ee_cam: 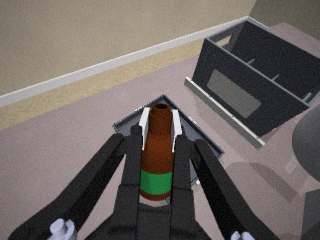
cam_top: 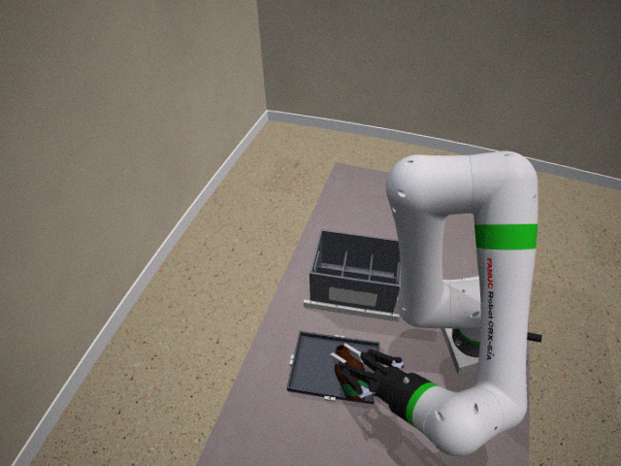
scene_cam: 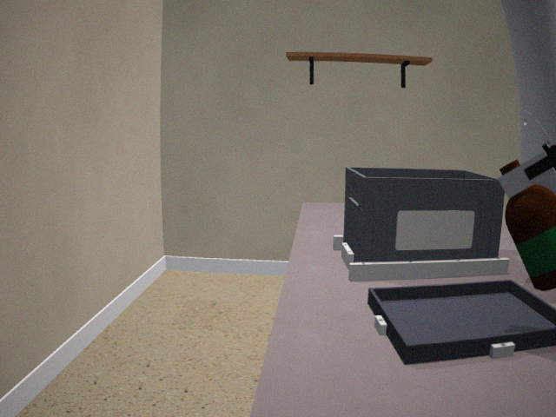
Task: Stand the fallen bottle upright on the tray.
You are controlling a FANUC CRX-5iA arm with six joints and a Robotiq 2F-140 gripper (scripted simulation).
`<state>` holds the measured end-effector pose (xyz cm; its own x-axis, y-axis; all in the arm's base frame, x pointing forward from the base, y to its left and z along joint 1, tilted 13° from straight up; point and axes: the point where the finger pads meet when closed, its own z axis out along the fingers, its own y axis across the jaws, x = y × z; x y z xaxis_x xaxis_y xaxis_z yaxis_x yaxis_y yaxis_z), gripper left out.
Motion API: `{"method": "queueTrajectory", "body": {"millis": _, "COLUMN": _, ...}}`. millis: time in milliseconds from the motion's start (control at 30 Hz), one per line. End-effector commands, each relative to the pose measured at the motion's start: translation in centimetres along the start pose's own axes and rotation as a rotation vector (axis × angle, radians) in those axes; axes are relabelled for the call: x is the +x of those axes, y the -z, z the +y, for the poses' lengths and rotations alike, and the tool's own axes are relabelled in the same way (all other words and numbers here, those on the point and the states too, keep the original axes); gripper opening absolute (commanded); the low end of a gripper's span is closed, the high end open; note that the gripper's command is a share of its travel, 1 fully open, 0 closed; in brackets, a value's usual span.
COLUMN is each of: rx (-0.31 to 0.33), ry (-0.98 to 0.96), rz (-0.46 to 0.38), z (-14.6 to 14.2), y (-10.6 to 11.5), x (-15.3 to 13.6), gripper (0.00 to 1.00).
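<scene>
The brown bottle (cam_top: pixel 340 369) (scene_cam: pixel 530 220) (ee_cam: pixel 157 155) with a green label is held between my fingers. It is tilted, neck up and leaning toward the crate, and it hangs a little above the right part of the dark tray (cam_top: pixel 294 362) (scene_cam: pixel 448 350) (ee_cam: pixel 124 124). My gripper (cam_top: pixel 346 365) (ee_cam: pixel 160 116) is shut on the bottle's upper body and neck, and its white finger pad also shows in the exterior view (scene_cam: pixel 516 177). The tray lies flat on the table. The dark crate (cam_top: pixel 350 293) (scene_cam: pixel 373 215) (ee_cam: pixel 212 62) stands behind the tray.
White cleats (scene_cam: pixel 426 269) (scene_cam: pixel 501 348) hold the crate and the tray in place on the mauve table (cam_top: pixel 280 426) (scene_cam: pixel 323 359). The arm's base (cam_top: pixel 464 346) stands right of the tray. The table's left edge drops to the floor. A wooden shelf (scene_cam: pixel 359 57) hangs on the far wall.
</scene>
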<state>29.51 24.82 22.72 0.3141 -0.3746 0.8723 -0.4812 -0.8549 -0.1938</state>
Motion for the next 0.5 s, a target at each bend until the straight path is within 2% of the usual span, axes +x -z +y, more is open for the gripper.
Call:
{"method": "queueTrajectory", "body": {"millis": 0, "rx": 0.0, "ry": -0.001, "rz": 0.014, "z": -0.01, "y": 0.02, "x": -0.02, "gripper": 0.0}}
{"method": "queueTrajectory", "body": {"millis": 467, "rx": 0.004, "ry": -0.001, "rz": 0.063, "z": -0.05, "y": 0.1, "x": -0.09, "gripper": 0.0}}
